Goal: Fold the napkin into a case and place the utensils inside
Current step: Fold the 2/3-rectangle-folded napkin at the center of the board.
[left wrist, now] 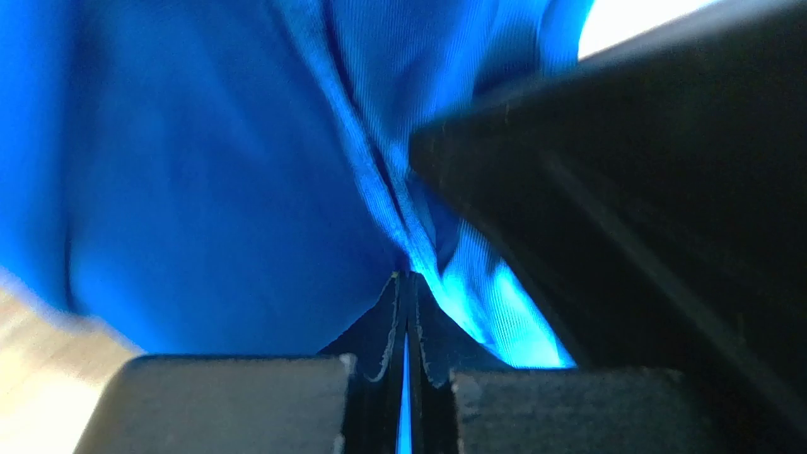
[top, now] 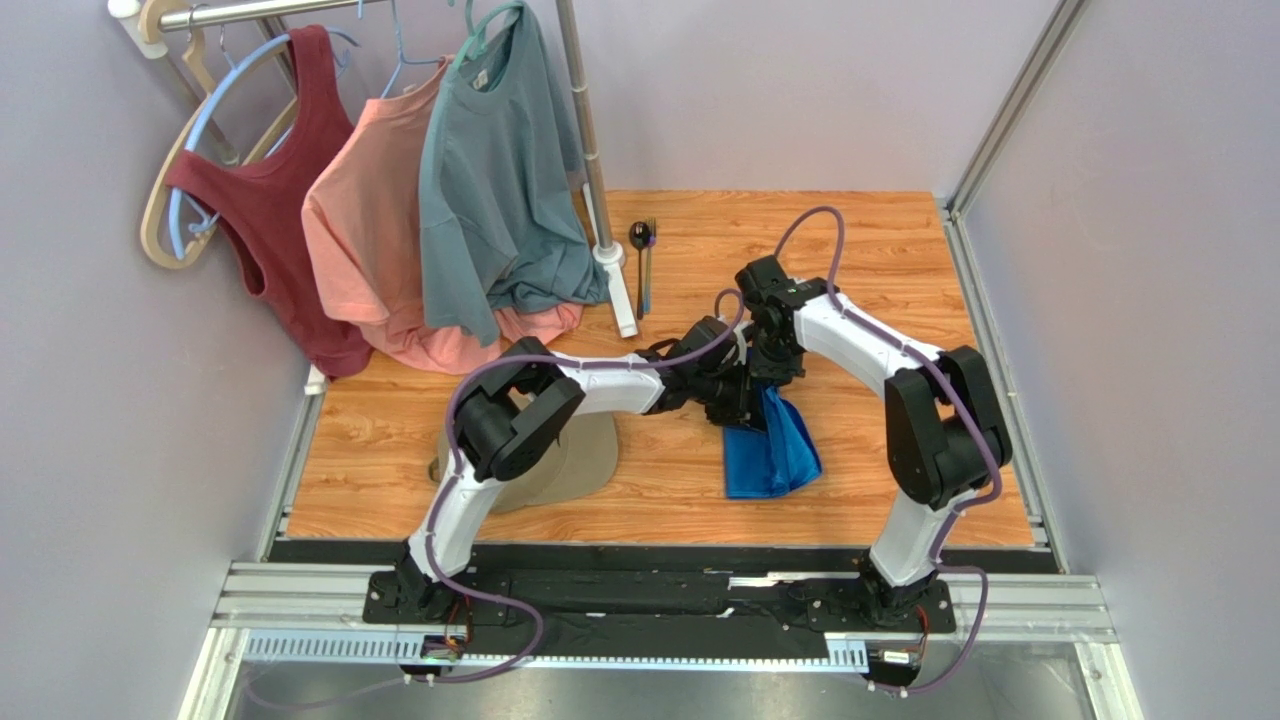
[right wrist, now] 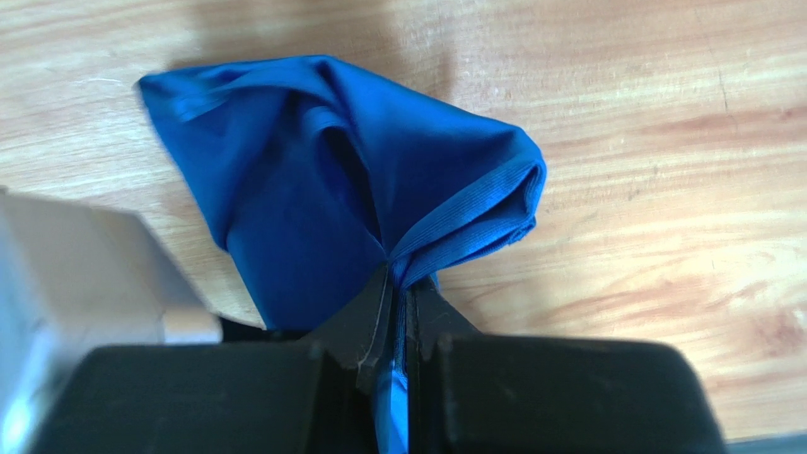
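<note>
Our left claw (left wrist: pixel 407 284) and right claw (right wrist: pixel 398 274), side by side, are each pinched shut on the bunched edge of the bright royal-blue thin cloth napkin (top: pixel 772 450). From them it trails toward our bases over the wooden desk (top: pixel 872 255), crumpled. The two slender dark utensils (top: pixel 645 270) lie at the back, beside the white rack foot.

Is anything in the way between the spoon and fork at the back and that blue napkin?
Only the robot's own arms. The left gripper and right gripper are both shut on the napkin, their wrists over the table between it and the utensils. The white rack foot stands beside the utensils, off that line.
</note>
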Controlling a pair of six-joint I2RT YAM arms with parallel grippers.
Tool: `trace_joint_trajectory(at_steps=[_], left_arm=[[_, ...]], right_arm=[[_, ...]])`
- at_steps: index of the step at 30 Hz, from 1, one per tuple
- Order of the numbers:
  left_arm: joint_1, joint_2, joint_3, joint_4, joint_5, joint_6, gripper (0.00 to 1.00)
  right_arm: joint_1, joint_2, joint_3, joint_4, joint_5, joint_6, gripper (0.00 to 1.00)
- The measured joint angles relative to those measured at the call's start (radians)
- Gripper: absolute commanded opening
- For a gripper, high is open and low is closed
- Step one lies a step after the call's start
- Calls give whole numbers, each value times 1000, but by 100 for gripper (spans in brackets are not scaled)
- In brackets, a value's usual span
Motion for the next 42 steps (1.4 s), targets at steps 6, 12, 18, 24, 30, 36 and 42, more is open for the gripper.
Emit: trace_joint_trajectory(at_steps=[6,12,18,24,30,36,42], left_arm=[[3,10,-102,213,19,-82,6],[4,-87,-214,223,-24,-57,12],[19,-233,-261,130,-68,-18,7],[83,-238,-275,104,-82,1,7],[92,-128,-274,181,-60,-26,6],[53,-89,-272,284,-53,-85,6],[36,-79,-309,378,-57,-131,8]], right_arm=[[37,55,39,-77,75,76,0],[43,56,39,-116,136,112,0],[44,56,39,-121,169,107,0],[61,60,45,-145,188,108,0],[97,120,122,-212,230,142,0],[123,208,206,-304,296,201,0],[134,280,232,-355,335,247,5]])
